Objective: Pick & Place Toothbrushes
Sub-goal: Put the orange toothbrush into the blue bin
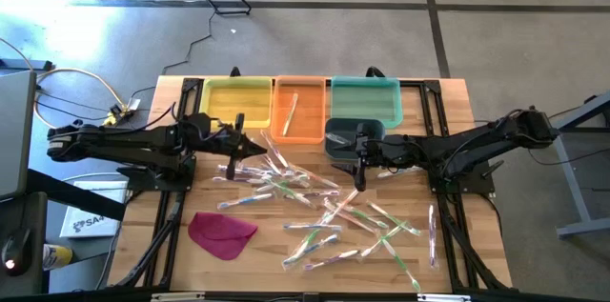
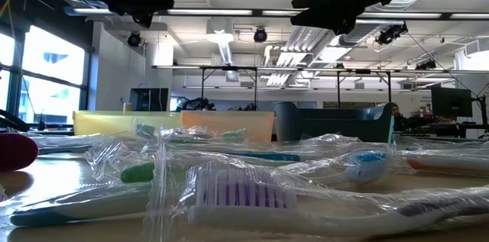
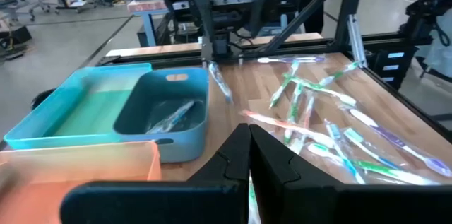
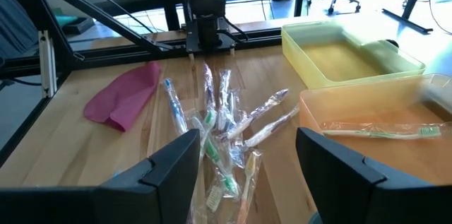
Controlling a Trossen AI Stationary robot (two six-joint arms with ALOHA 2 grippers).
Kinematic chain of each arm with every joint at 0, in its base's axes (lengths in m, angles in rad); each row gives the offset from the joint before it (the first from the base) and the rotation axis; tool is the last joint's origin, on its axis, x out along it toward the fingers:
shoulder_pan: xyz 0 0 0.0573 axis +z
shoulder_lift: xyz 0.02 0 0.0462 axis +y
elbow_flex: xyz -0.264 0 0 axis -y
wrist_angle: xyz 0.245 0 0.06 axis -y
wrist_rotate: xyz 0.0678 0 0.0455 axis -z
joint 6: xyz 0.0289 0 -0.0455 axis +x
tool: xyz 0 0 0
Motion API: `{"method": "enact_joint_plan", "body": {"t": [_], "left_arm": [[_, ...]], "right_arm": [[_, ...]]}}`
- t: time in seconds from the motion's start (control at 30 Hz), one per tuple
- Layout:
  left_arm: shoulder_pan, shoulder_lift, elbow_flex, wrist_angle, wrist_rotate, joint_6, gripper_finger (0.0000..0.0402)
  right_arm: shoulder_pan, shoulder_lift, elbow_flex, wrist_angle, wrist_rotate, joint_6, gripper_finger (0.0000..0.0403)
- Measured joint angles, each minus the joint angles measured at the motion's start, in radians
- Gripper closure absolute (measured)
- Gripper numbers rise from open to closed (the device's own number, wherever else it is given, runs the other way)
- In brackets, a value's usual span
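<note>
Many wrapped toothbrushes (image 1: 315, 202) lie scattered on the wooden table, also in the right wrist view (image 4: 219, 132) and close up in the low view (image 2: 237, 192). One lies in the orange tray (image 4: 374, 132) and one in the dark bin (image 3: 169, 114). My left gripper (image 1: 255, 147) is raised beside the orange tray, shut (image 3: 248, 160) with nothing in it. My right gripper (image 1: 360, 180) hangs open (image 4: 247, 143) over the pile next to the dark bin, with nothing between its fingers. A wrapped toothbrush (image 3: 220, 83) shows slanted just below it. My left gripper is shut with no toothbrush between the fingers. In its own view a greenish sliver (image 3: 250, 194) shows on the table beyond the fingers.
Along the table's far edge stand a yellow tray (image 1: 236, 102), an orange tray (image 1: 298, 107) and a teal tray (image 1: 365, 100), with a dark bin (image 1: 341, 136) in front of the teal one. A magenta cloth piece (image 1: 222, 232) lies near the table's left front.
</note>
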Motion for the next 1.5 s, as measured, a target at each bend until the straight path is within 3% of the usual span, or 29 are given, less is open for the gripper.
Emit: {"method": "enact_joint_plan", "body": {"t": [0.27, 0.43, 0.67, 0.87, 1.17, 1.5], "left_arm": [[-0.004, 0.001, 0.000, -0.027, -0.004, 0.000, 0.0401], [-0.004, 0.001, 0.000, -0.055, -0.004, -0.003, 0.0401], [-0.004, 0.002, 0.000, -0.061, -0.003, -0.003, 0.0401], [-0.004, 0.002, 0.000, -0.061, -0.003, -0.003, 0.0401], [-0.004, 0.002, 0.000, -0.061, -0.003, -0.001, 0.0401], [-0.004, 0.002, 0.001, -0.061, -0.002, 0.001, 0.0401]], "right_arm": [[0.000, 0.000, 0.000, 0.000, -0.011, -0.009, 0.0174], [0.026, 0.000, 0.000, -0.004, -0.002, -0.098, 0.0174], [0.072, 0.000, 0.111, -0.218, 0.106, -0.136, 0.0174], [0.093, 0.000, 0.181, -0.369, 0.116, -0.137, 0.0174], [0.092, 0.004, 0.191, -0.568, 0.079, -0.002, 0.0174], [0.137, 0.139, 0.191, -0.587, -0.008, 0.059, 0.0174]]}}
